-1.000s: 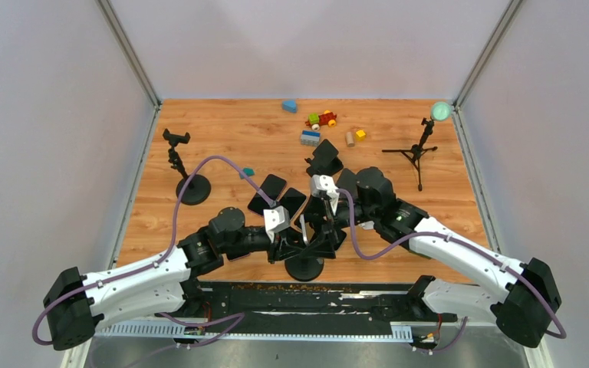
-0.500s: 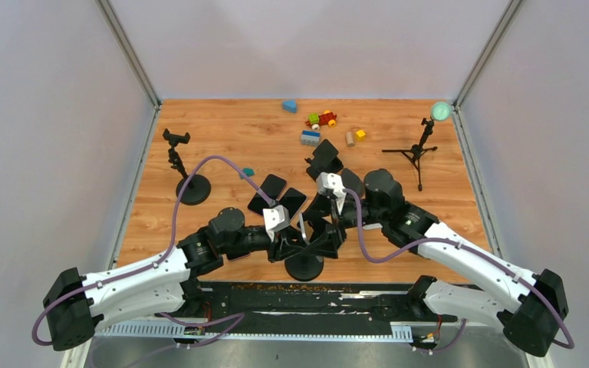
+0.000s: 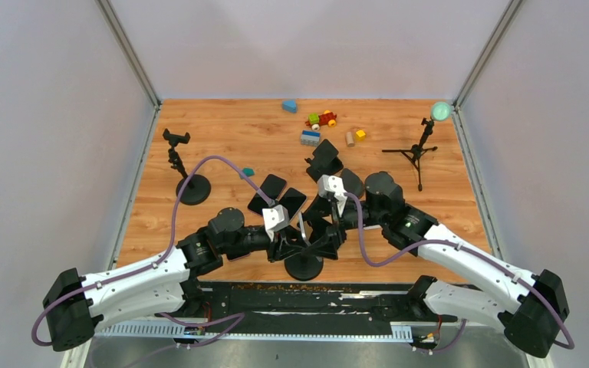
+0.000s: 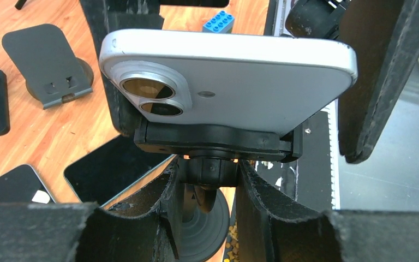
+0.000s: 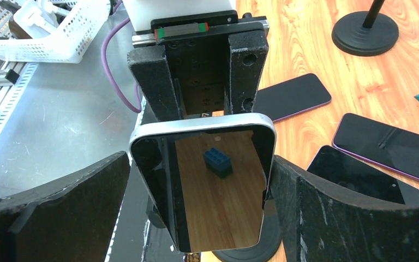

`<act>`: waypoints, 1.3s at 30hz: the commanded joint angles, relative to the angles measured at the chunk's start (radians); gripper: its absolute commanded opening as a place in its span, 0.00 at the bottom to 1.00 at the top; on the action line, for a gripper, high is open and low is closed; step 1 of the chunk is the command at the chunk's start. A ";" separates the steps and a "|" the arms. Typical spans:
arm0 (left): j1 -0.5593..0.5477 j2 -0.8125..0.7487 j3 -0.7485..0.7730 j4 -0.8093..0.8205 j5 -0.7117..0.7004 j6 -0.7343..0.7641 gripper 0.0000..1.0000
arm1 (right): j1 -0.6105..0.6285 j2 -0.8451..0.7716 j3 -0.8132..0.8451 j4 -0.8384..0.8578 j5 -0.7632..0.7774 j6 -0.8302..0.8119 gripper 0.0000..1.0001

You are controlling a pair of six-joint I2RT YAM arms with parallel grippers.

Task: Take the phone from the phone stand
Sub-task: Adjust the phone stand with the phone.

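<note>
A wood-grained tabletop (image 3: 222, 130) is enclosed by plain pale grey walls (image 3: 299, 46) at 9, 12 and 3 o'clock. Metal corner posts (image 3: 129, 52) are seen at 11 and 1 o'clock. A grey metal strip (image 3: 314, 355) is laid along the 6 o'clock edge. The whole is evenly and softly lit.

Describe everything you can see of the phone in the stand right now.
The phone is a slim slab with a silver-white back, rounded corners and two lenses in a raised oval. Its glossy dark screen is off, mirroring the wooden tabletop and a blue brick. It sits in the stand's black clamp. The right gripper's fingers flank its two sides; contact cannot be told.
</note>
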 commanded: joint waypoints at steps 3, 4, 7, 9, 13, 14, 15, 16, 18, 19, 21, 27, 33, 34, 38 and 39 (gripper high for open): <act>0.005 -0.026 0.006 0.088 -0.018 0.005 0.00 | 0.005 0.047 0.024 0.100 -0.062 0.003 0.96; 0.005 -0.027 0.005 0.090 -0.019 0.005 0.00 | 0.005 0.050 0.027 0.100 -0.064 0.001 0.95; 0.005 -0.027 0.003 0.093 -0.023 0.006 0.00 | 0.005 0.049 0.030 0.104 -0.078 -0.002 0.90; 0.005 -0.026 0.001 0.096 -0.024 0.006 0.00 | 0.006 0.045 0.029 0.107 -0.086 0.001 0.86; 0.005 -0.021 -0.003 0.102 -0.027 0.003 0.00 | 0.008 0.034 0.020 0.115 -0.078 0.009 0.71; 0.005 -0.020 -0.005 0.104 -0.028 0.000 0.00 | 0.007 0.032 0.017 0.116 -0.078 0.009 0.62; 0.005 -0.020 -0.007 0.107 -0.029 -0.001 0.00 | 0.007 0.031 0.014 0.117 -0.078 0.011 0.56; 0.005 -0.020 -0.008 0.108 -0.030 -0.002 0.00 | 0.008 0.029 0.011 0.118 -0.075 0.013 0.55; 0.005 -0.020 -0.009 0.110 -0.029 -0.002 0.00 | 0.011 0.029 0.005 0.120 -0.078 0.010 0.65; 0.005 -0.020 -0.009 0.110 -0.030 -0.002 0.00 | 0.012 0.029 0.003 0.120 -0.076 0.009 0.72; 0.005 -0.020 -0.009 0.110 -0.028 -0.002 0.00 | 0.013 0.029 0.000 0.127 -0.078 0.008 0.81; 0.005 -0.014 -0.004 0.112 -0.024 -0.005 0.00 | 0.014 0.042 0.006 0.136 -0.097 0.005 0.88; 0.005 -0.012 -0.002 0.113 -0.019 -0.006 0.00 | 0.015 0.060 0.011 0.139 -0.117 0.004 0.88; 0.005 -0.013 -0.004 0.113 -0.018 -0.006 0.00 | 0.015 0.062 0.011 0.139 -0.127 0.006 0.87; 0.005 -0.013 -0.004 0.113 -0.012 -0.005 0.00 | 0.015 0.076 0.013 0.136 -0.159 0.006 0.87; 0.005 -0.012 -0.004 0.113 -0.010 -0.005 0.00 | 0.015 0.081 0.015 0.133 -0.167 0.003 0.87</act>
